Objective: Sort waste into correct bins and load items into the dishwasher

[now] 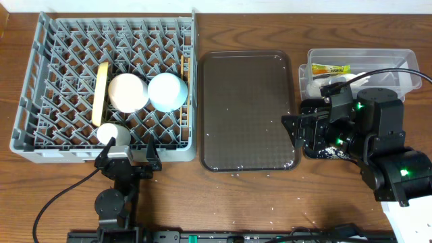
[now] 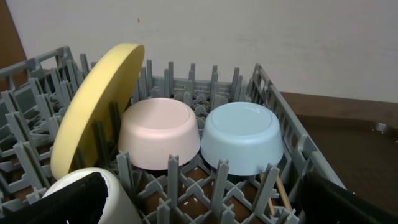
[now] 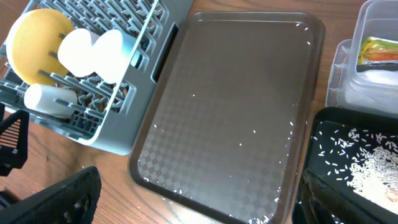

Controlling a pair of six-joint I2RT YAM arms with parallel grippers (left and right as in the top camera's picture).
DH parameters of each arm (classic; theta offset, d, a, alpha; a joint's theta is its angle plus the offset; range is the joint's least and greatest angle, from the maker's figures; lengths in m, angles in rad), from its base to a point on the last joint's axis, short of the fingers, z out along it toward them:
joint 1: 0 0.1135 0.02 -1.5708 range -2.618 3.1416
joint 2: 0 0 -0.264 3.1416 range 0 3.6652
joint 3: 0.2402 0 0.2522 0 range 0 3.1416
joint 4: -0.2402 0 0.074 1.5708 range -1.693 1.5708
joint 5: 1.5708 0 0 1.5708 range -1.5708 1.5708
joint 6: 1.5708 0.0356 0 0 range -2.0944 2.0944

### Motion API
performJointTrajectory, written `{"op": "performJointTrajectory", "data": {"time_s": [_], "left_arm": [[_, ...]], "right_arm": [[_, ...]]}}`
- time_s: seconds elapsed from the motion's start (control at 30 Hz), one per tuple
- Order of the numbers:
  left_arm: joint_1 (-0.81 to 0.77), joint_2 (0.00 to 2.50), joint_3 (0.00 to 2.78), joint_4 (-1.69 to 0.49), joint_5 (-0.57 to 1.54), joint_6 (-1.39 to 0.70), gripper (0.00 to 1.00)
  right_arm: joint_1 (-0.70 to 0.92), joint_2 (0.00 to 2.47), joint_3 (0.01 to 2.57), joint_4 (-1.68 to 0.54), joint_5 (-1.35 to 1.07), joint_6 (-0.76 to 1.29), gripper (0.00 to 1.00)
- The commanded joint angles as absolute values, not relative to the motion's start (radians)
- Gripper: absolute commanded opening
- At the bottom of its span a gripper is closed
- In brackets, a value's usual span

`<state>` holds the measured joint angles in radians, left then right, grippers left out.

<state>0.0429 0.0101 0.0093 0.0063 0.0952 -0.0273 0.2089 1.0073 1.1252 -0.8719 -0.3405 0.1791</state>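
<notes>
Wooden desk [image 1: 243, 202]: dishes [image 1: 127, 92] sit in the rack [image 1: 27, 128] ahead of my open left jaws, while stray rice [image 3: 266, 218] on the brown tray [image 3: 236, 81] lies left of my open, empty right jaws, the nearer pair.

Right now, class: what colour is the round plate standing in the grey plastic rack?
Yellow round plate; left wrist view.

Yellow plate [image 2: 93, 106] on edge, white bowl [image 2: 160, 134], blue bowl [image 2: 242, 137] (both inverted), grey rack [image 1: 30, 101]
</notes>
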Motion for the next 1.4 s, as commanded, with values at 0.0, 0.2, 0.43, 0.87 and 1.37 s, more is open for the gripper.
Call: {"op": "performJointTrajectory", "data": {"time_s": [0.0,0.2,0.43,0.87,1.37], "left_arm": [[0.039,0.002,0.004,0.003,0.085,-0.036,0.99],[0.039,0.004,0.004,-0.034,0.085,-0.036,0.99],[0.039,0.011,0.004,-0.063,0.085,-0.036,0.99],[0.039,0.011,0.004,-0.063,0.085,-0.036,0.99],[0.039,0.011,0.004,-0.063,0.085,-0.036,0.99]], "right_arm": [[0.196,1.006,1.131,-0.873,-0.340,0.186,0.99],[0.196,1.006,1.131,-0.873,-0.340,0.186,0.99],[0.196,1.006,1.131,-0.873,-0.340,0.186,0.99],[0.196,1.006,1.131,-0.876,-0.329,0.165,0.99],[0.182,0.648,0.840,-0.661,-0.153,-0.244,0.99]]}}
